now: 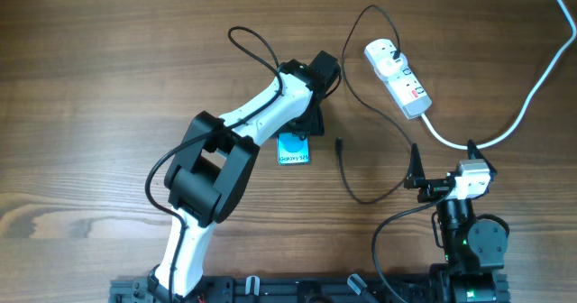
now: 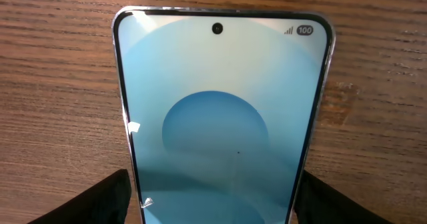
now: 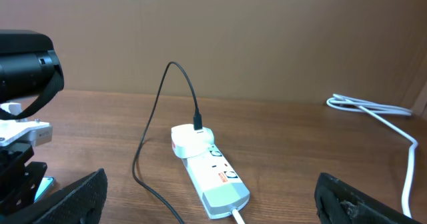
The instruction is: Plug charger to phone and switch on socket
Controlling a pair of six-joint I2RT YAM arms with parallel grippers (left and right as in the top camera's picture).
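The phone (image 1: 294, 150) lies flat on the wooden table, its turquoise screen (image 2: 213, 117) filling the left wrist view. My left gripper (image 1: 305, 127) (image 2: 213, 201) is open and straddles the phone's lower part, one black finger (image 2: 100, 201) close beside each long edge. The white socket (image 1: 398, 78) (image 3: 210, 174) lies at the back right with the charger's plug (image 3: 193, 137) in its far end. The thin black charger cable (image 1: 361, 199) loops across the table, and its connector tip (image 1: 339, 144) lies free just right of the phone. My right gripper (image 1: 416, 166) (image 3: 213, 207) is wide open, empty, in front of the socket.
The socket's thick white cord (image 1: 532, 96) (image 3: 373, 107) runs off to the back right. The left arm's own black cable (image 1: 248, 41) arches behind its wrist. The left arm's body (image 3: 23, 71) fills the left edge of the right wrist view.
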